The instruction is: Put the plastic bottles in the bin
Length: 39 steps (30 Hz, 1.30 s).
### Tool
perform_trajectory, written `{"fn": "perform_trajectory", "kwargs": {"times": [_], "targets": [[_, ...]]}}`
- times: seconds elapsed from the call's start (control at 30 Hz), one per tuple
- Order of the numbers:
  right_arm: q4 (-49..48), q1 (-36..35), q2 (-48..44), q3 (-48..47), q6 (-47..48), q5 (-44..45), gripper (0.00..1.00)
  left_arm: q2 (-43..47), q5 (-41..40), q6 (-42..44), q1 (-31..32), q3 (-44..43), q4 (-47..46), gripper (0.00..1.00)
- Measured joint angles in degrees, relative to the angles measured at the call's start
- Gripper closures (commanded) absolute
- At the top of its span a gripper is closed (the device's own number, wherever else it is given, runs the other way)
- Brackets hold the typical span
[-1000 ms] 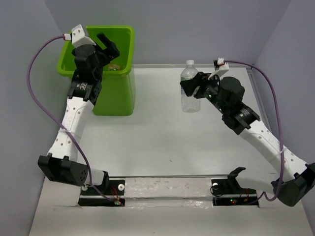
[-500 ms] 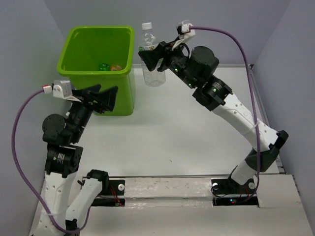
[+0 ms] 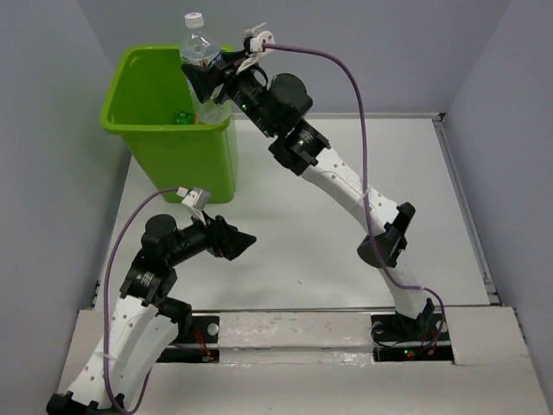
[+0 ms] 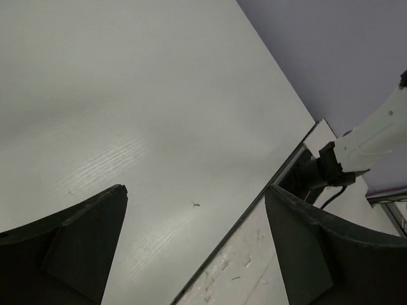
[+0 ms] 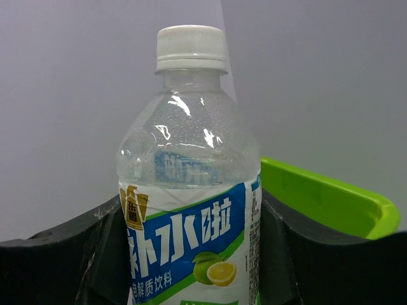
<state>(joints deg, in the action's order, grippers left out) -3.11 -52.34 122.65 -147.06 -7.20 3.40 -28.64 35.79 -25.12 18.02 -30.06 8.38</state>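
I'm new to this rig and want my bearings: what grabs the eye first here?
The right pincer grips a clear bottle, white-capped and blue-labelled, upright above the right side of the lime-green bin at the far left of the table. The left pincer hangs open and empty over the table in front of the bin.

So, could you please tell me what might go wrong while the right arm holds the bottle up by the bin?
1. The bottle stands upright in the right tool, seemingly near the right rim of the bin rather than over its middle; if released here, it might clip the rim and drop onto the table.
2. The tool sits close to that rim, so lowering it could nudge the bin.
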Motion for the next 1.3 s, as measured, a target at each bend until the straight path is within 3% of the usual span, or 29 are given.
{"fn": "perform_trajectory", "kwargs": {"times": [0.23, 0.33, 0.37, 0.43, 0.63, 0.83, 0.9, 0.93, 1.03, 1.1, 1.13, 1.17, 1.23, 1.3], "targets": [[-18.7, -0.3, 13.7, -5.7, 5.2, 0.0, 0.72, 0.0, 1.8, 0.0, 4.2, 0.1, -3.0, 0.01], [-24.8, -0.3, 18.9, -8.0, 7.9, 1.2, 0.45, 0.4, 2.0, 0.0, 4.8, 0.1, -3.2, 0.01], [-25.7, -0.3, 19.8, -7.8, 8.6, 1.5, 0.23, 0.5, 2.0, 0.0, 4.8, 0.1, -3.3, 0.01], [-27.4, -0.2, 21.7, -7.6, 10.5, 2.2, 0.01, 0.5, 2.0, 0.0, 4.9, 0.1, -3.4, 0.01], [-28.2, -0.2, 21.8, -7.0, 13.5, 2.2, 0.0, 0.4, 1.9, 0.0, 5.1, 0.1, -3.4, 0.01], [-26.6, -0.2, 14.5, -1.5, 13.7, 0.6, 0.0, 0.3, 1.1, 0.0, 3.2, 0.1, -3.4, 0.01], [-26.3, -0.2, 8.5, 4.9, 13.3, 0.5, 0.04, 0.4, 0.3, 0.0, 2.4, 0.1, -3.3, 0.01], [-26.4, -0.2, 1.2, 15.8, 12.5, 0.5, 0.08, 0.5, -0.1, 0.0, 2.1, 0.1, -3.3, 0.01], [-29.2, -0.2, -13.6, 33.0, 11.0, 1.0, 0.2, 1.3, -1.1, 0.0, 2.0, 0.1, -3.0, 0.01], [-31.1, -0.2, -28.0, 51.1, 9.3, 2.0, 0.53, 2.0, -1.7, 0.0, 2.0, 0.1, -2.9, 0.01], [-32.8, -0.2, -34.6, 59.4, 8.7, 2.8, 0.73, 2.3, -1.8, 0.0, 2.0, 0.1, -2.9, 0.01], [-33.4, -0.2, -41.1, 67.0, 7.3, 3.8, 1.0, 2.5, -2.1, -0.1, 2.0, 0.0, -3.0, 0.01], [-33.4, -0.3, -53.9, 80.6, 4.8, 6.4, 1.0, 2.6, -2.1, -0.5, 2.0, 0.0, -3.7, 0.01], [-32.7, -0.2, -60.9, 87.9, 3.1, 8.0, 1.0, 2.5, -2.2, -1.2, 2.0, 0.0, -4.6, 0.01]]}}
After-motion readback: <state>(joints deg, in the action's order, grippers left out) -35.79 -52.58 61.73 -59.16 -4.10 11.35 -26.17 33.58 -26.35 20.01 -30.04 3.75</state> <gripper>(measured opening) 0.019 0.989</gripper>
